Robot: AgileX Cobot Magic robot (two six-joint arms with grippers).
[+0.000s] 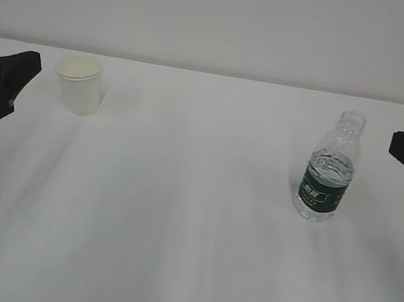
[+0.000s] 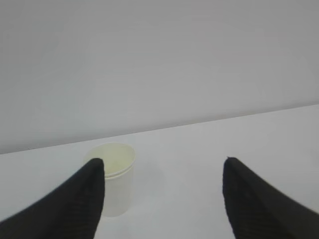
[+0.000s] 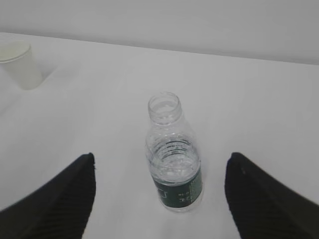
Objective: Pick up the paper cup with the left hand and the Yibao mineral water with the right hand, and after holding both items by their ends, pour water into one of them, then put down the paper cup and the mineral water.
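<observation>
— Left pincer (image 2: 162, 199)?
— Jaws apart, nothing held; I see the paper cup (image 2: 115, 179) just beyond its left finger, upright on the bench (image 1: 187, 234).
— Right pincer (image 3: 159, 199)?
— Spread wide too; the Yibao mineral water (image 3: 173, 162) stands ahead of its fingers, untouched.

The Yibao mineral water (image 1: 326, 177) carries a dark green label with white print too blurred to read.

Paper cup (image 1: 80, 84): white outside, pale cream-yellow inside. Bottle (image 1: 330, 167): clear plastic, dark green label with white print. Both grippers (image 2: 163, 167) (image 3: 160, 162): black. Table (image 1: 172, 232): white.
</observation>
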